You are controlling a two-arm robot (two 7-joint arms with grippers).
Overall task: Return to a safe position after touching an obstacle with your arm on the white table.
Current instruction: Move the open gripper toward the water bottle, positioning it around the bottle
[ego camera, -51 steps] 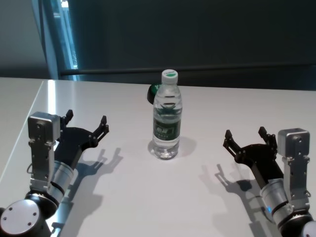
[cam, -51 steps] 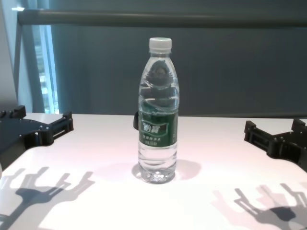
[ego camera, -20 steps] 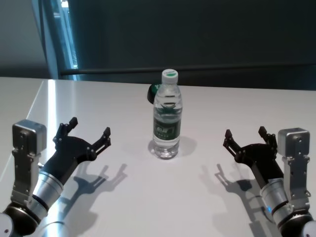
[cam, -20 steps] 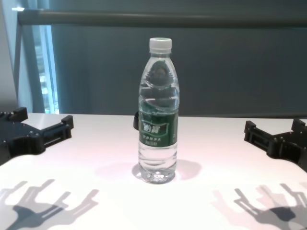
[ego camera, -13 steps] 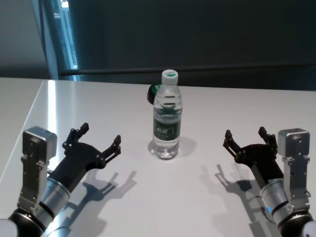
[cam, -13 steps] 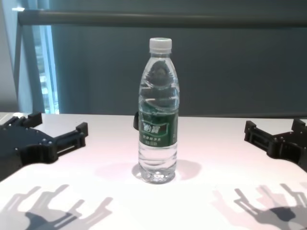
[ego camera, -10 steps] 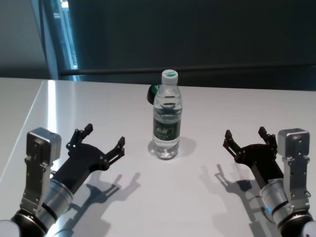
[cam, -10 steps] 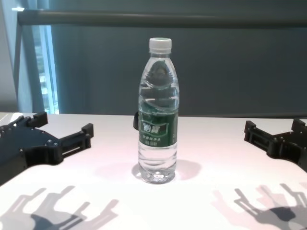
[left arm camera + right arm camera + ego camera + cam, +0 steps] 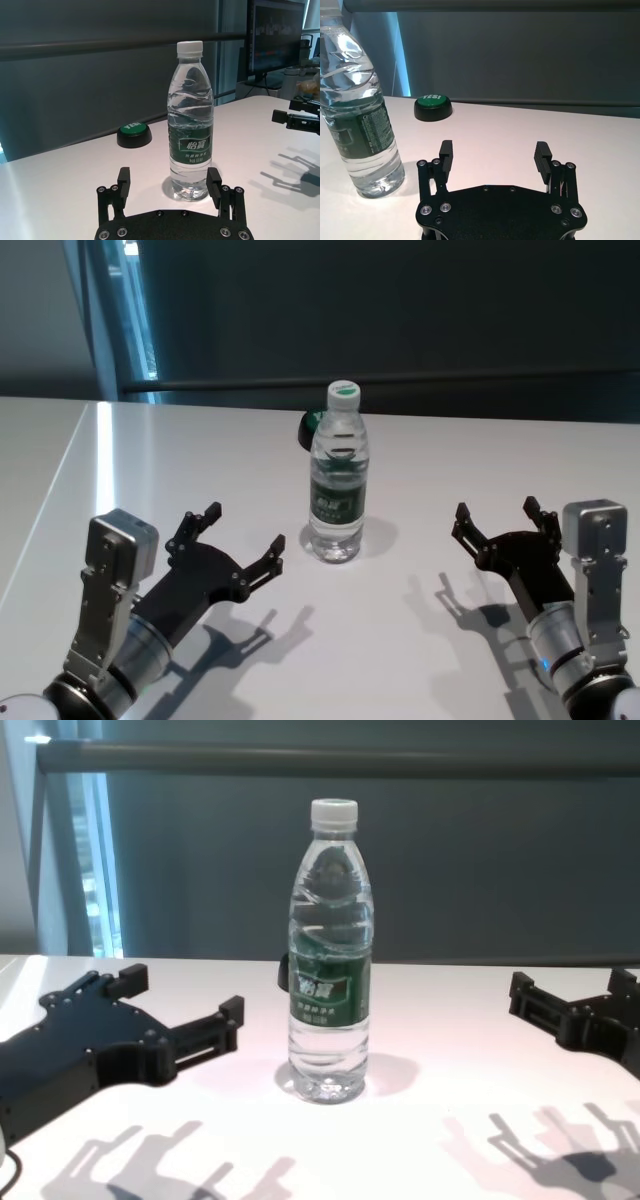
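The obstacle, a clear water bottle (image 9: 338, 480) with a white cap and dark green label, stands upright mid-way across the white table (image 9: 400, 650). My left gripper (image 9: 245, 527) hovers open just left of the bottle's base, pointing at it with a small gap. In the left wrist view the bottle (image 9: 191, 125) rises just beyond the open left gripper (image 9: 168, 177). My right gripper (image 9: 495, 510) is open and empty, well to the right of the bottle. The chest view shows the bottle (image 9: 330, 960) between the left gripper (image 9: 185, 995) and the right gripper (image 9: 570, 982).
A round black button with a green top (image 9: 310, 425) sits on the table just behind the bottle, also visible as the button (image 9: 433, 106) in the right wrist view. Beyond the table's far edge is a dark wall with a rail (image 9: 340, 758).
My left arm has swung from the table's left side toward the bottle, its open gripper now close to the base. The bottle stays upright in place. The right arm has not moved.
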